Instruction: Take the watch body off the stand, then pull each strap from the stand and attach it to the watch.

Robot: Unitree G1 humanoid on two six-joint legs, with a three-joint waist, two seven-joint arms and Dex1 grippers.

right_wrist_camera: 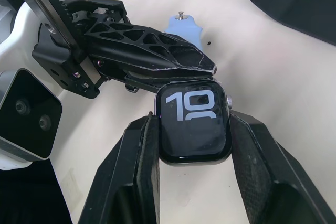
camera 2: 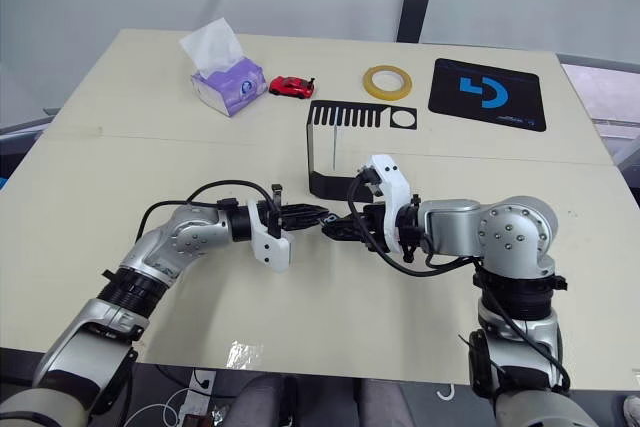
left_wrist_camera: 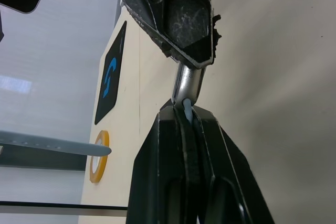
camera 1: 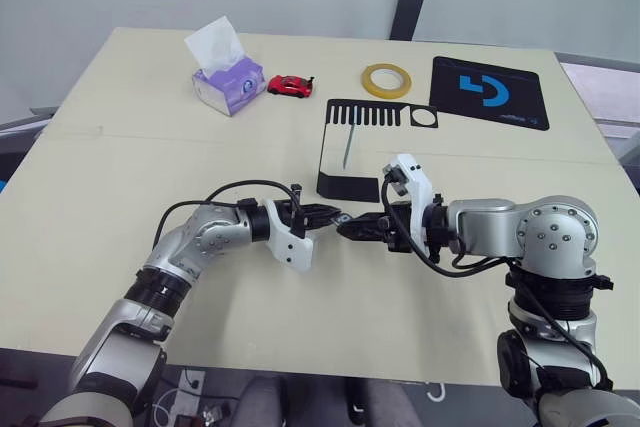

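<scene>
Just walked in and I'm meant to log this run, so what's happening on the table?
The robot is fitting a strap to a watch. Its right claw is shut on the watch body, screen up, and the left claw is shut on a pale blue strap, holding its end against the watch's edge in front of the black stand. A second strap still hangs on the stand.
</scene>
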